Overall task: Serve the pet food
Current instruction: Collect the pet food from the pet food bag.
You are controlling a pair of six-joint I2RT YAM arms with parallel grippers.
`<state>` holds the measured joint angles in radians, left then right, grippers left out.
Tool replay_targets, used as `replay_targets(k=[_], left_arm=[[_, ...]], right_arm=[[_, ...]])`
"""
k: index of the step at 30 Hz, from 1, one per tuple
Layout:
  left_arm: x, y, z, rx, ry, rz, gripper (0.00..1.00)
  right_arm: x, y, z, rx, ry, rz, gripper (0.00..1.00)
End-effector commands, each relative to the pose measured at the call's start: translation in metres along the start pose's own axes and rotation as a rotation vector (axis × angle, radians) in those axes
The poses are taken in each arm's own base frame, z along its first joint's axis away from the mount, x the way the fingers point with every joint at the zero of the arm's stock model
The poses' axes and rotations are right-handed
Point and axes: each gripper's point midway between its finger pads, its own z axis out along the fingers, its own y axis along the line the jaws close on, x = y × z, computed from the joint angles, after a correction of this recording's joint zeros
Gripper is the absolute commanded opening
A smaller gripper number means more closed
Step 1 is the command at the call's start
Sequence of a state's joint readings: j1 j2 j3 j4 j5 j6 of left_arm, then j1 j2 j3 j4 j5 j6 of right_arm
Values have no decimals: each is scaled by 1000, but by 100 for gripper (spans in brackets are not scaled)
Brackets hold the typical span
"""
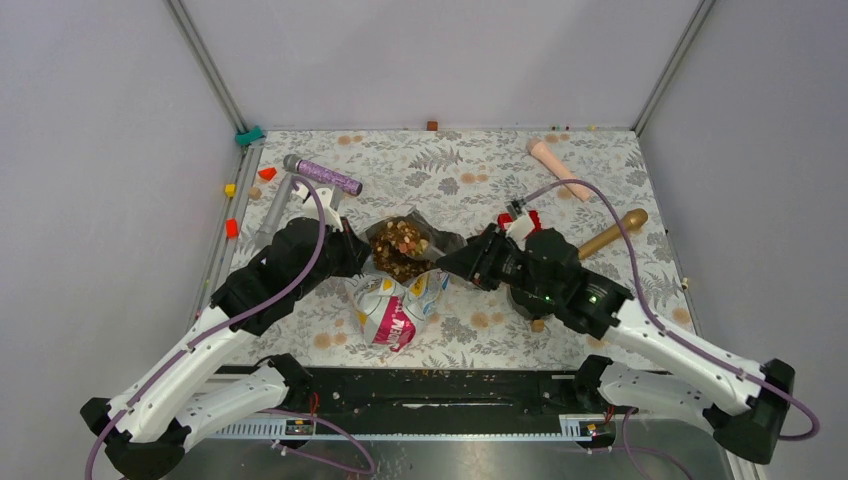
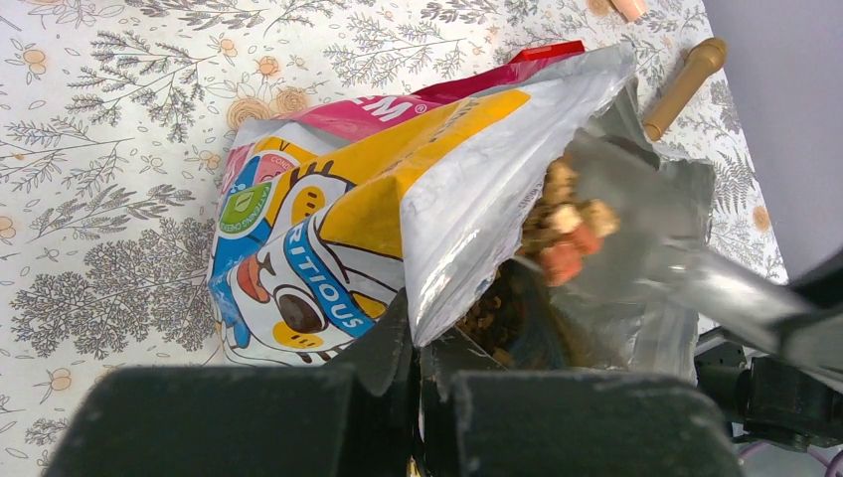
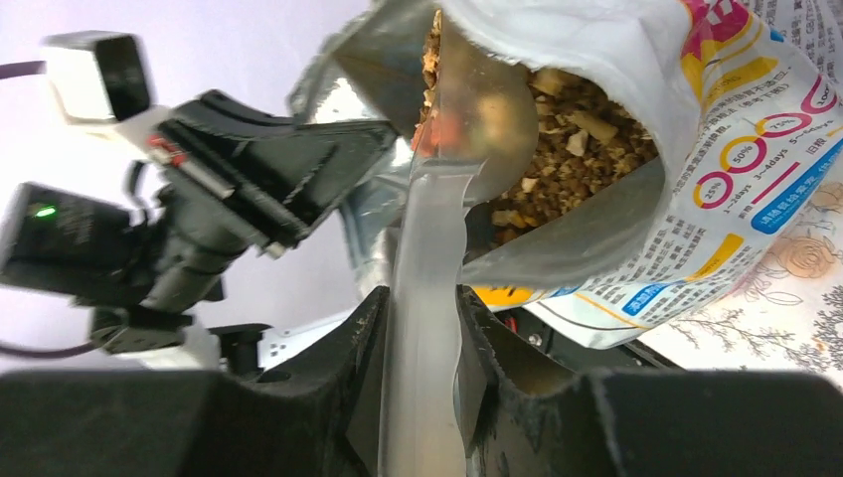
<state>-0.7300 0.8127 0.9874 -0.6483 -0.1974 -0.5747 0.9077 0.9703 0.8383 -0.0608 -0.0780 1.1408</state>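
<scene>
**Clear plastic scoop loaded inside the open pet-food bag (image 1: pixel 395 310)**

Yellow, white and pink with a cartoon dog on its face, the bag sits near the middle of the floral tablecloth (image 1: pixel 480 180), between the two arms, its foil-lined mouth gaping upward. The left gripper (image 2: pixel 416 338) is pinched tight on the left edge of that mouth, with the foil lip caught between its fingers. The right gripper (image 3: pixel 422 328) is clamped on the scoop's flat handle, and the bowl reaches into the bag from the right. Brown, tan and reddish kibble (image 2: pixel 567 238) is heaped on the bowl, and more fills the bag beneath it. On the cloth a purple glitter handle (image 1: pixel 325 175) lies beyond the left arm. A wooden-handled tool (image 1: pixel 612 233) lies beyond the right arm, and a peach-coloured piece (image 1: pixel 558 168) lies further back.
</scene>
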Motion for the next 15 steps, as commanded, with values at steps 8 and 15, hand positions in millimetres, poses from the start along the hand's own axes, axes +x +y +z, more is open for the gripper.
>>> replay_targets(k=[8,15], left_arm=[[-31,-19,-9,84,-114,-24,0],[-30,-20,-10,90,-114,-23,0]], right_arm=[[-24,11,-37,-84,-160,29,0],[-5,12,-33,-17,-16,-87,0]])
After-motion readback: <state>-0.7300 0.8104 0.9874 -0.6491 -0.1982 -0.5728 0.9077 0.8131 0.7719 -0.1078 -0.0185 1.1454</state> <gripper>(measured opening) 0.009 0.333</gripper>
